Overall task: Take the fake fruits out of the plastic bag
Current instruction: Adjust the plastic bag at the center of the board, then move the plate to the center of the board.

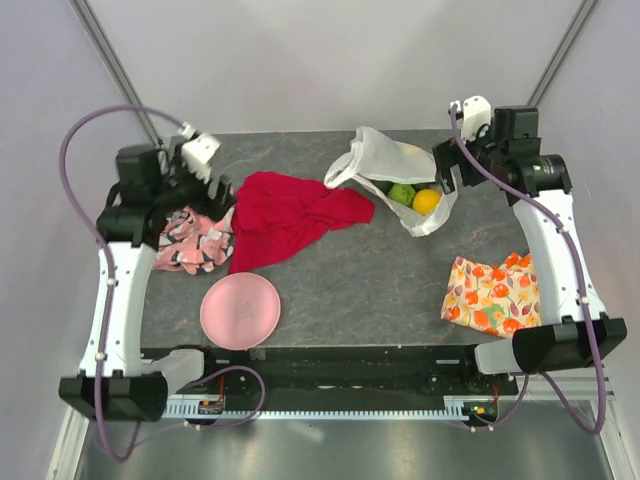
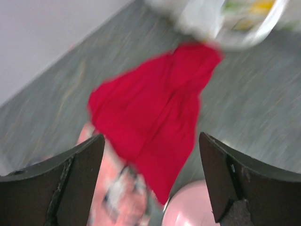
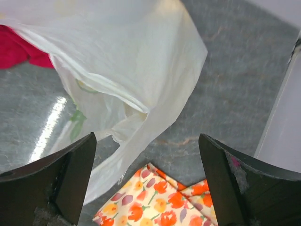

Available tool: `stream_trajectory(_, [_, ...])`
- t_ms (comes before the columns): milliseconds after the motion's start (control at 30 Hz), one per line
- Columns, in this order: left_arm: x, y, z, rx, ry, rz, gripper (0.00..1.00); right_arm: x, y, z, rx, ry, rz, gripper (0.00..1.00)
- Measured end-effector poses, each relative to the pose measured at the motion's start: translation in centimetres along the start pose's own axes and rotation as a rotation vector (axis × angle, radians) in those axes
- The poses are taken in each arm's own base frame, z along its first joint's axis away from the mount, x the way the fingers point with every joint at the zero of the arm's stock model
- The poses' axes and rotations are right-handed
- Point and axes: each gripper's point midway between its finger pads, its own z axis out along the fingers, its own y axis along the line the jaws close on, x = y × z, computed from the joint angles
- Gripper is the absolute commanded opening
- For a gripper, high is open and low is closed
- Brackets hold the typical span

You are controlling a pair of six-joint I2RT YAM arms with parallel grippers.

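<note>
The white plastic bag (image 1: 385, 160) lies at the back middle-right of the table, its mouth open toward the front right. Inside it show a green lime (image 1: 401, 194) and a yellow-orange citrus (image 1: 427, 201); other fruits are hidden. In the right wrist view the bag (image 3: 122, 56) fills the upper left. My right gripper (image 1: 449, 172) is open and empty, just right of the bag; its own view shows it (image 3: 148, 181) over the bag's handle. My left gripper (image 1: 200, 185) is open and empty at the back left; its blurred view shows it (image 2: 150, 181) above the red cloth (image 2: 150, 113).
A red cloth (image 1: 290, 215) lies left of the bag. A pink floral cloth (image 1: 190, 240) lies under the left gripper. A pink plate (image 1: 240, 310) sits front left. An orange flower-printed cloth (image 1: 492, 292) lies front right and also shows in the right wrist view (image 3: 160, 202).
</note>
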Motion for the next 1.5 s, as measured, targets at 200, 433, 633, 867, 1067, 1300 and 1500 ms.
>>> stream_trajectory(200, [17.0,-1.8,-2.7,0.136,0.41,0.049,0.46,-7.6,1.0,-4.4,-0.02,-0.219,-0.069,0.98])
stream_trajectory(433, [26.0,-10.4,1.3,0.581,0.716,0.204,0.03,-12.0,1.4,-3.4,-0.027,-0.293,-0.103,0.98])
stream_trajectory(633, [30.5,-11.0,2.8,0.665,0.861,0.367,0.02,-12.4,0.9,-3.2,0.001,-0.294,-0.09,0.98])
stream_trajectory(867, [30.4,-15.0,4.8,0.795,0.843,0.58,0.02,-10.8,1.0,-4.0,0.022,-0.277,-0.063,0.98])
stream_trajectory(1067, [27.8,-19.3,9.3,0.891,0.779,0.668,0.02,-10.5,0.5,-4.0,0.051,-0.271,-0.051,0.98])
stream_trajectory(1300, [19.6,-27.2,17.9,0.928,0.537,0.718,0.02,-9.5,-0.2,-3.2,0.087,-0.24,-0.055,0.98])
stream_trajectory(1500, [15.4,-34.0,18.4,1.031,0.392,0.687,0.02,-6.7,-0.2,-2.0,0.102,-0.165,-0.064,0.98])
